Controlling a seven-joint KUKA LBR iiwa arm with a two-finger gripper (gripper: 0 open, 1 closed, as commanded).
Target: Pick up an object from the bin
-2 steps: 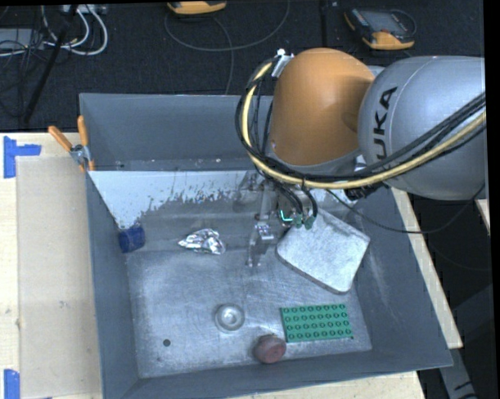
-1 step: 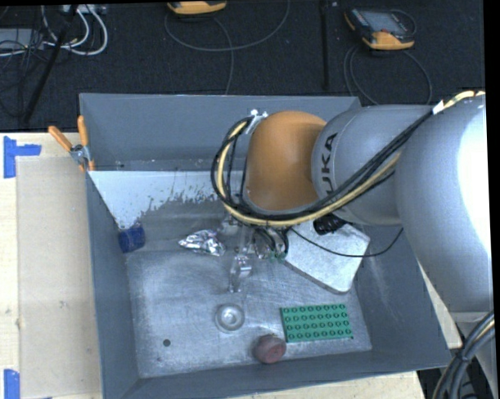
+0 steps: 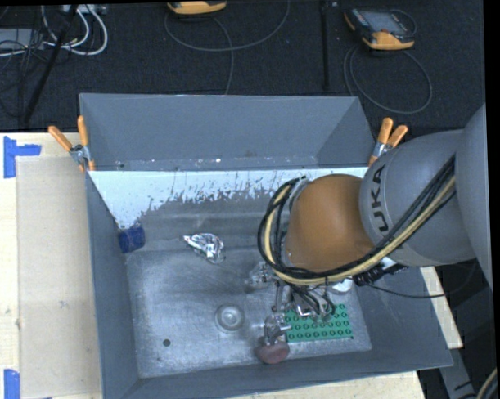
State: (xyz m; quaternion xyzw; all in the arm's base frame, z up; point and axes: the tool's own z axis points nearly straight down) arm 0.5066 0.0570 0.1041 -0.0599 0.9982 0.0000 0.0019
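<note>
From my station I saw the gripper [image 3: 291, 320] low in the near right part of the bin [image 3: 231, 138], under the arm's orange cover [image 3: 324, 225]. Whether it was spread or closed I could not tell, because the metalwork there ran together with what lay beneath. It hung over the left edge of a green studded plate [image 3: 326, 325], which lay flat on the floor. A reddish-brown lump [image 3: 272, 352] sat just beside it toward the near wall. I saw nothing held. I judged these two the likeliest candidates. The plate looked stiff, thin and light, not fragile, but awkward to take. Lying flat, it offered no top surface to pinch, so I would have taken it across its short width at the exposed left edge, and I expected it to skate on the metal floor. The lump looked rounded and small, probably light. I would have closed across its middle, wary that a curved surface might squirt out sideways against the wall. A clear dome [image 3: 230, 318] lay to the left, near but apart. A crumpled foil scrap [image 3: 204, 245] and a blue block [image 3: 131, 238] sat well away toward the far left.
</note>
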